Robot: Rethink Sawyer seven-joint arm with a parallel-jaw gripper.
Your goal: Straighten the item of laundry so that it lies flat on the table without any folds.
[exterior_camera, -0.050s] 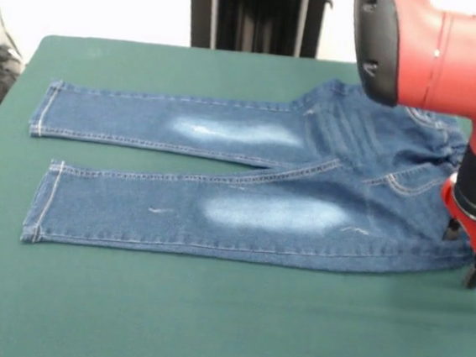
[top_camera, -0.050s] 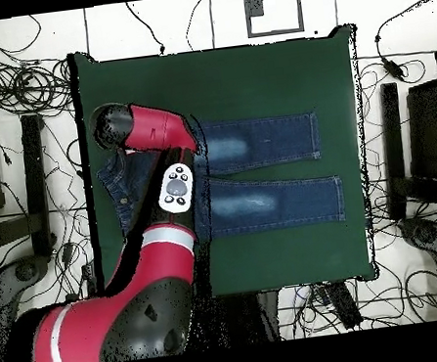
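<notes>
As we look across the table (exterior_camera, -0.050s: 207,319):
Jeans (exterior_camera, -0.050s: 246,183): flat mid-frame, legs parallel, pointing left.
Arm (exterior_camera, -0.050s: 452,56): descends upper right over waistband.
Gripper (exterior_camera, -0.050s: 467,251): right edge; we see it open.

In the front view, the arm (exterior_camera, -0.050s: 452,56) covers the far end of the waistband of the jeans (exterior_camera, -0.050s: 245,188), and the right picture edge cuts off the gripper (exterior_camera, -0.050s: 472,269), but two dark fingertips show and it is open. In the overhead view, the arm covers the upper part of the jeans and the gripper entirely, leaving only the legs and a strip of the waistband end exposed on the table (top_camera, -0.050s: 248,67).
</notes>
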